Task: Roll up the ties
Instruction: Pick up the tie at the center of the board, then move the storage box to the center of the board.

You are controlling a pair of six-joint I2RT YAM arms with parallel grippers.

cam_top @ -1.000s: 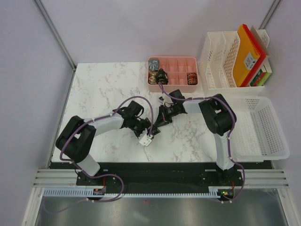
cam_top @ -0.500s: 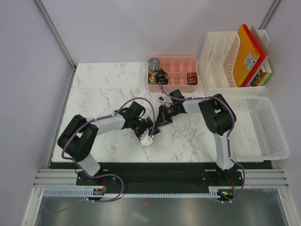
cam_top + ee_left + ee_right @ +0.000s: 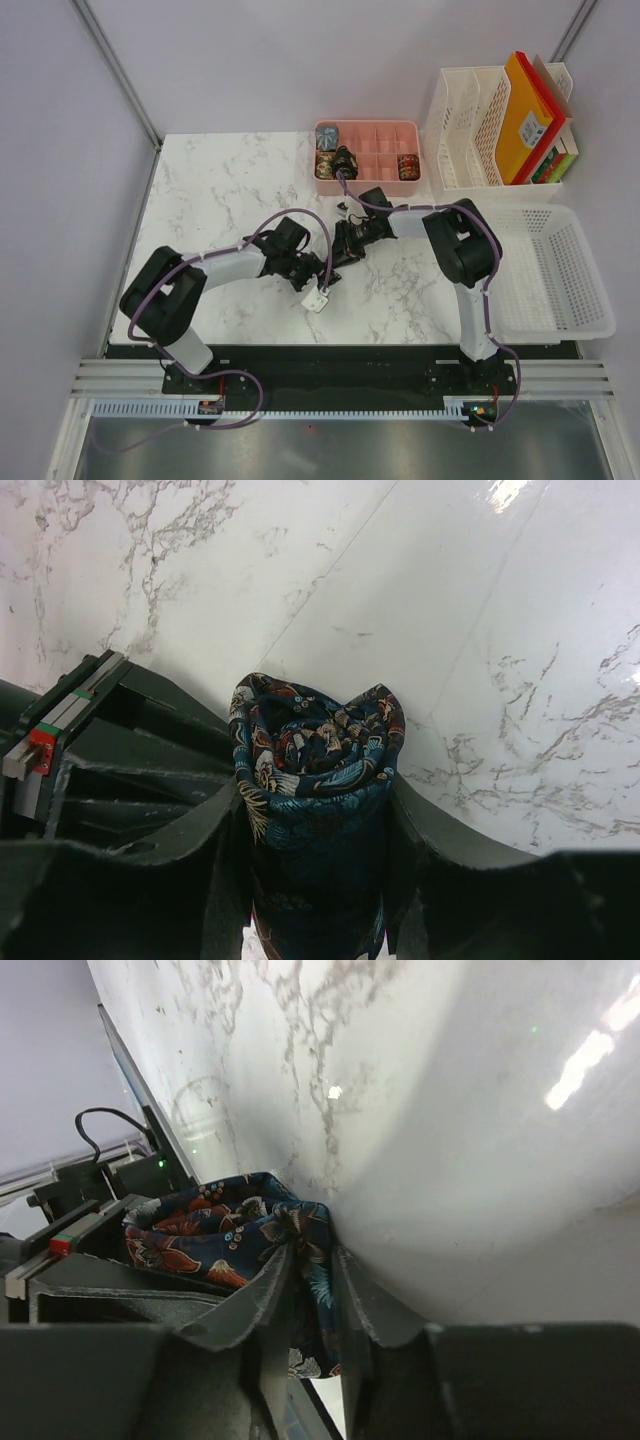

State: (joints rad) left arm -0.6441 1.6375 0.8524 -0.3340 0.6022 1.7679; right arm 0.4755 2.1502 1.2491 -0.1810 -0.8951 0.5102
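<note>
Tie coil [image 3: 318,755], dark blue with red and teal pattern, sits clamped between the left gripper [image 3: 315,820] fingers above the marble table [image 3: 220,190]. The right gripper [image 3: 310,1280] is opening at its loose fold. Since a second ago the left gripper has edged rightward.

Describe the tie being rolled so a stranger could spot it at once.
On the marble table, look where the left gripper and right gripper meet, nearer than the pink tray. The tie is the navy coil with red-orange florals between them, the only one outside the tray.
</note>
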